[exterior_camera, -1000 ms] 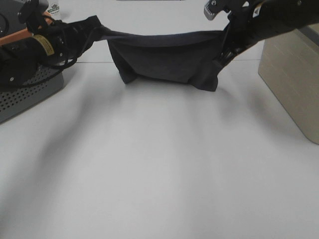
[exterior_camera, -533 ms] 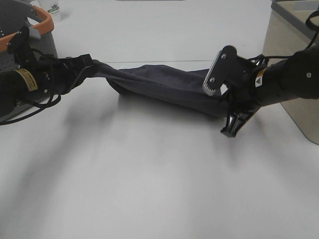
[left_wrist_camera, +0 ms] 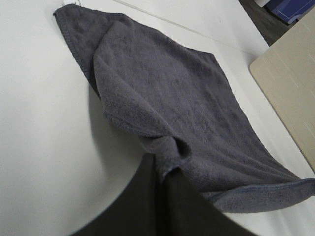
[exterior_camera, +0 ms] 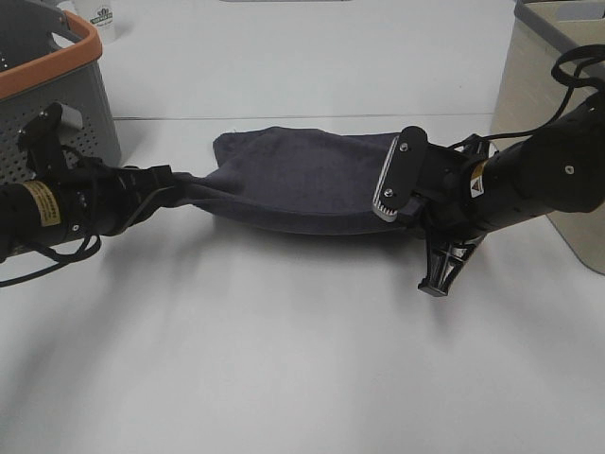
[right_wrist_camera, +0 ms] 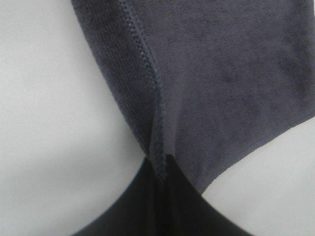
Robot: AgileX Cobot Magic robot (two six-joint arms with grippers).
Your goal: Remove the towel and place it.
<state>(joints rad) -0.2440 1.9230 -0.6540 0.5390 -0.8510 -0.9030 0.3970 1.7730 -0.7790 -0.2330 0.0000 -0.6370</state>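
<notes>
The dark charcoal-grey towel (exterior_camera: 302,180) lies stretched across the white table (exterior_camera: 284,359), its far part flat and its near edge slightly lifted. My left gripper (exterior_camera: 175,182) is shut on the towel's left corner, low over the table. My right gripper (exterior_camera: 421,213) is shut on the towel's right corner, also low. The left wrist view shows the towel (left_wrist_camera: 167,98) bunched into the closed jaws. The right wrist view shows the hemmed towel edge (right_wrist_camera: 197,73) pinched between the closed jaws.
A grey perforated basket with an orange rim (exterior_camera: 57,66) stands at the back left. A beige box (exterior_camera: 544,104) stands at the right, close behind my right arm. A small white bottle (exterior_camera: 102,19) stands behind the basket.
Both grippers have come down and towards the front, lowering the hanging towel onto the table. It now lies spread and mostly flat.
</notes>
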